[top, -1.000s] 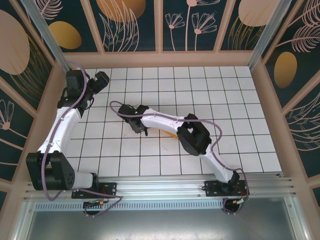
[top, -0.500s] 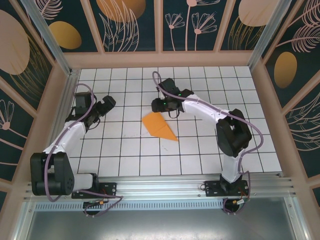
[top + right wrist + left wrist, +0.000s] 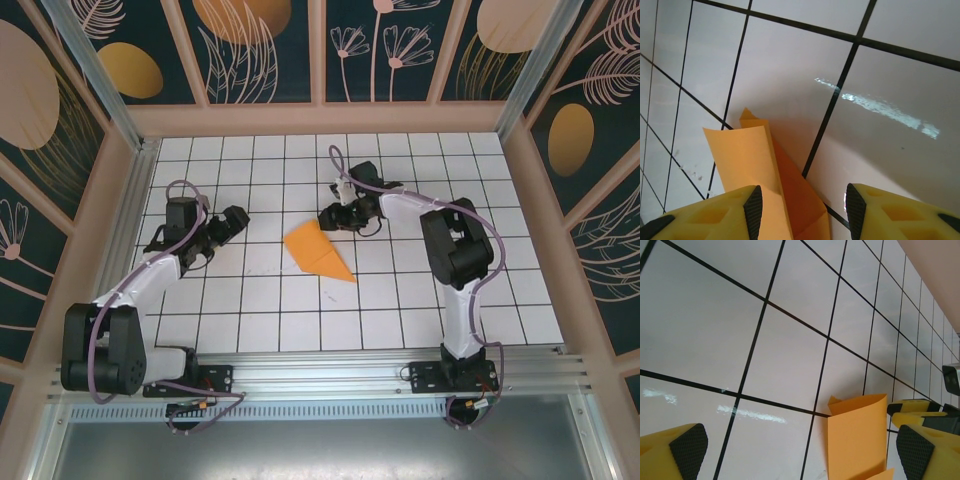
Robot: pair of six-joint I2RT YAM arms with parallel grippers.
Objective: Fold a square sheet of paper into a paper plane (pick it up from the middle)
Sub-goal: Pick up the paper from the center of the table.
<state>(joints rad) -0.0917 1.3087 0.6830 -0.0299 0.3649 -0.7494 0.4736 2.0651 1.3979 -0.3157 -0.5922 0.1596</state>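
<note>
Our right pincer [image 3: 804, 207] is hovering spread and pinching nothing, just beside the far corner of the orange paper [image 3: 316, 250]. Our left pincer [image 3: 800, 446] is also gaping empty, off to the paper's left and apart from it. The paper is lying near the middle of the counter [image 3: 400, 300], part-folded, its point aiming near-right and its upper flaps lifting slightly. We are judging the danger to be there: pads closing on a loose flap could be springing the fold open or creasing it askew, and the glossy tiles may be letting thin paper skid. We are counting one paper and two pincers.
</note>
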